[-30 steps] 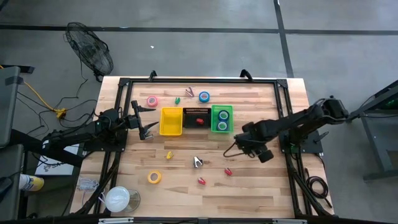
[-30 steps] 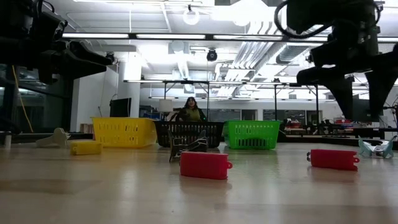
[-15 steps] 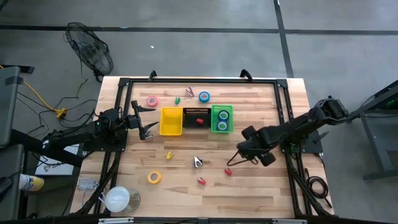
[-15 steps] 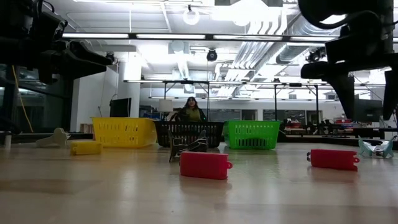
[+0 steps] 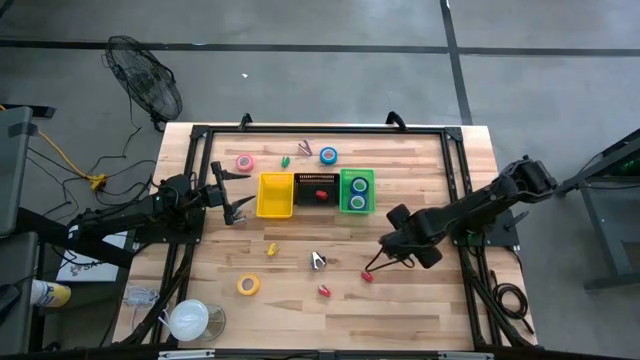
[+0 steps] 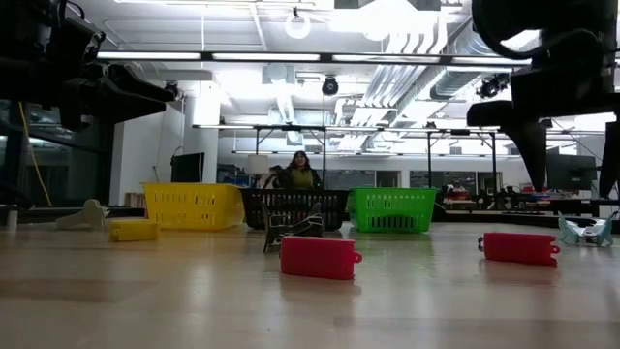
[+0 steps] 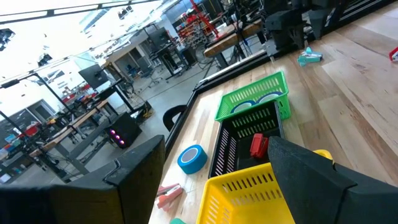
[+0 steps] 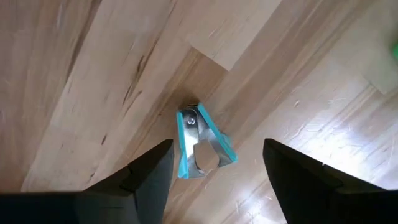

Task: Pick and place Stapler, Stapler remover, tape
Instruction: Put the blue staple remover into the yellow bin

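My right gripper [image 5: 383,259] [image 8: 216,163] [image 6: 572,170] is open and points down above a teal staple remover [image 8: 200,142] [image 6: 581,230] that lies on the table, with one finger standing on each side of it and neither touching. The arm hides this remover in the high view. A red stapler [image 5: 367,275] lies just beside it. My left gripper [image 5: 236,206] [image 7: 217,186] waits open, left of the yellow bin [image 5: 276,195]. Pink [image 5: 244,162], blue [image 5: 328,155] and yellow [image 5: 248,285] tape rolls lie flat on the table.
The yellow bin, a black bin [image 5: 318,188] with a red stapler in it and a green bin [image 5: 357,191] with tape rolls stand in a row. Another red stapler [image 5: 324,291], a yellow stapler [image 5: 271,249] and a second staple remover [image 5: 318,261] lie on the near half. A large clear plastic cup [image 5: 188,320] sits at the near left corner.
My right gripper has opened wider, staying above the teal staple remover next to the red stapler. The left arm and all objects have kept still.
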{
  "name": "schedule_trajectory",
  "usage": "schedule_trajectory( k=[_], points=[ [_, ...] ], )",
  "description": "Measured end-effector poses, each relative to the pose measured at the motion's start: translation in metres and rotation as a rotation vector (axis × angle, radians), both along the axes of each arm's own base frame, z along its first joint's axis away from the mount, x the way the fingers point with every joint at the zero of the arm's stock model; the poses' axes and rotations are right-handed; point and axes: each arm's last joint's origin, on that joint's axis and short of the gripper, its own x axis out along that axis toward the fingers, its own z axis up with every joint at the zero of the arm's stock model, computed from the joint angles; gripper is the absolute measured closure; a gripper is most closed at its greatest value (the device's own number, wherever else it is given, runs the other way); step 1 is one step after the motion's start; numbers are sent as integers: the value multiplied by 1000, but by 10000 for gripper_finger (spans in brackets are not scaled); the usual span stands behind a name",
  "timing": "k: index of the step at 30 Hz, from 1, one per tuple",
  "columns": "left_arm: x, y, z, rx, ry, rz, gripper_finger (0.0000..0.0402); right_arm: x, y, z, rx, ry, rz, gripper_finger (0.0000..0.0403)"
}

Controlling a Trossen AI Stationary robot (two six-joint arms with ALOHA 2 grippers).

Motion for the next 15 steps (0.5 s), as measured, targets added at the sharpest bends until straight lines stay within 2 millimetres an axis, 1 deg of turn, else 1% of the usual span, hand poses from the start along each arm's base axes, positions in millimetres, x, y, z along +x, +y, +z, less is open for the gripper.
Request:
schedule_trajectory(
  k=[15],
  points=[
    [0,0,0,0,0,0,120,8,3,-24,-23,106,30,164]
  ],
)
